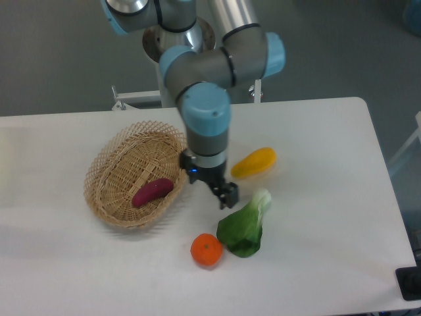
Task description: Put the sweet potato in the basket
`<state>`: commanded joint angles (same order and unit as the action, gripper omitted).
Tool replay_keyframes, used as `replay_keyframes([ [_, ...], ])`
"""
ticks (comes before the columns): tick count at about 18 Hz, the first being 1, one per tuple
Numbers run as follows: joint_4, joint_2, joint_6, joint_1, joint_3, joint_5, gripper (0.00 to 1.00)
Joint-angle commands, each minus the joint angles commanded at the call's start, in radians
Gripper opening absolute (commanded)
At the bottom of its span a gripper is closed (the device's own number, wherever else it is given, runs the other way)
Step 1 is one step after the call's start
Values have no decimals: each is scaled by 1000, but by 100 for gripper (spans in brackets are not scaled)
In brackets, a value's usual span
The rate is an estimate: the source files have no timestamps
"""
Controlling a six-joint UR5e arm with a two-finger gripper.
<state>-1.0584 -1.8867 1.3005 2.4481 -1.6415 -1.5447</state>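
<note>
Hanging over the table (329,164) between the basket (105,172) and the leafy green vegetable (243,227), the gripper (225,195) carries nothing; its fingers stand wide apart. The sweet potato (152,192) lies inside the basket, on its floor, tilted with one end toward the near rim. A yellow oblong fruit (254,162) rests just right of the arm. A round orange (206,250) sits beside the vegetable's lower left edge.
</note>
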Motion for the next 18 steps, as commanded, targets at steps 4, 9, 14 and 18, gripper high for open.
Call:
replay_keyframes([
  [4,-9,-75,49,67,98,0,100],
  [9,-23,-175,66,149,245,2,100],
  [14,-54,-207,255,230,298,11,100],
  [18,-118,-256,266,262,391,6,100],
])
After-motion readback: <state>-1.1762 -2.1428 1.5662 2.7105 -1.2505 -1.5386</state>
